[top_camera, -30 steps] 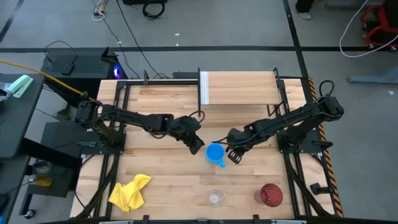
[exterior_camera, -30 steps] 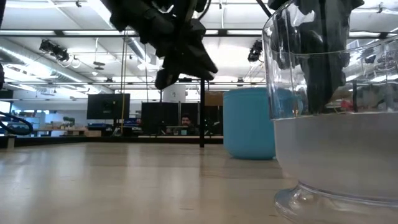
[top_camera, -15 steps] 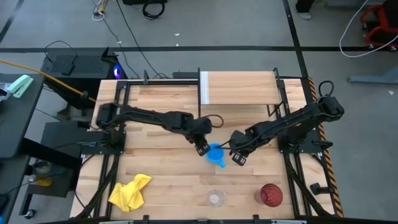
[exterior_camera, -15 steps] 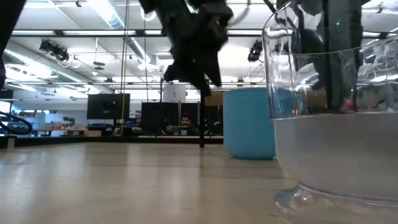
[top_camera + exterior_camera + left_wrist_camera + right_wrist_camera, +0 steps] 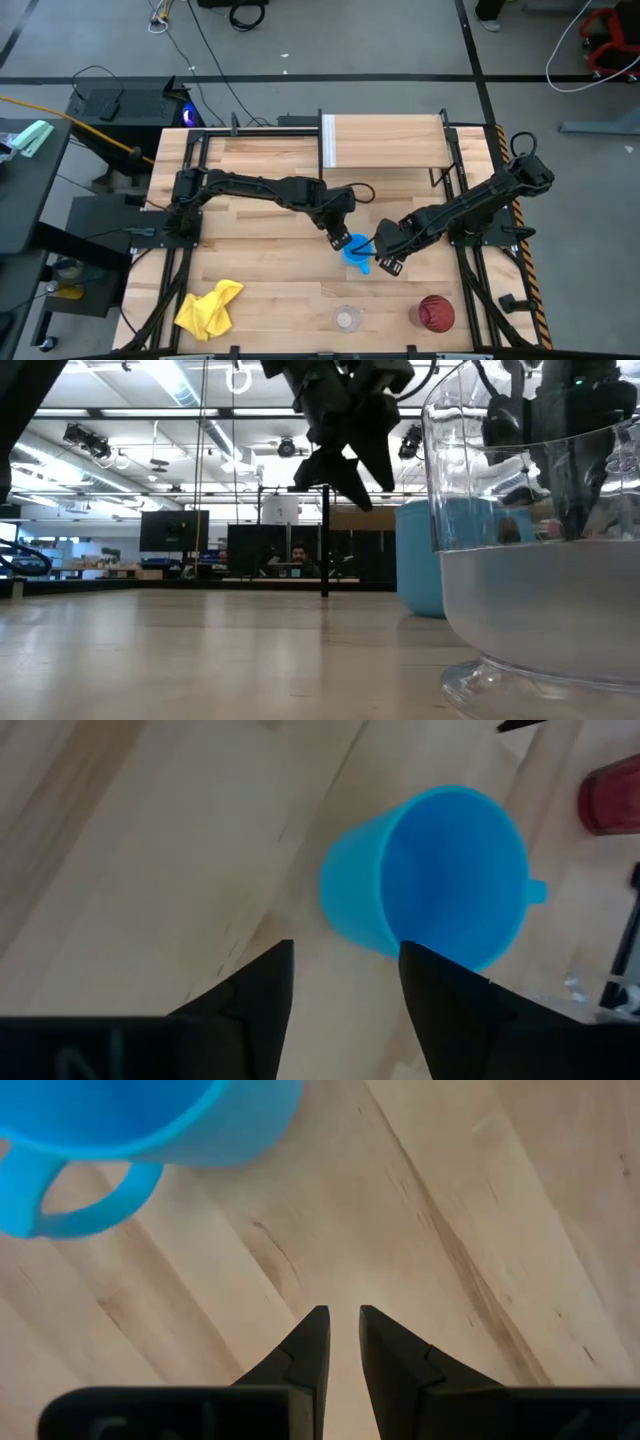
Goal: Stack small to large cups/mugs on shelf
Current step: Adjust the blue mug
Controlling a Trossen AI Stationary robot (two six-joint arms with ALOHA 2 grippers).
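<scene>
The blue mug (image 5: 355, 250) stands upright on its base near the table's middle, handle (image 5: 60, 1200) toward the near edge. My left gripper (image 5: 338, 240) hovers open just left of the mug (image 5: 430, 870) and above the table (image 5: 345, 460), touching nothing. My right gripper (image 5: 388, 265) is right of the mug, its fingers a narrow gap apart (image 5: 338, 1325) with nothing between them. The clear cup (image 5: 346, 318) and the dark red tumbler (image 5: 436, 312) stand by the near edge. The shelf (image 5: 385, 142) lies at the far side.
A yellow cloth (image 5: 210, 308) lies crumpled at the near left. Black frame posts (image 5: 452, 150) stand at the shelf's ends. In the low view the clear cup (image 5: 540, 580) fills the right side, close to the camera. Bare planks (image 5: 250, 260) lie left of the mug.
My left gripper has swung toward the table's right, up to the blue mug, and has opened. My right gripper has drawn back toward the near edge. The mug has slid a little toward the near right, staying upright.
</scene>
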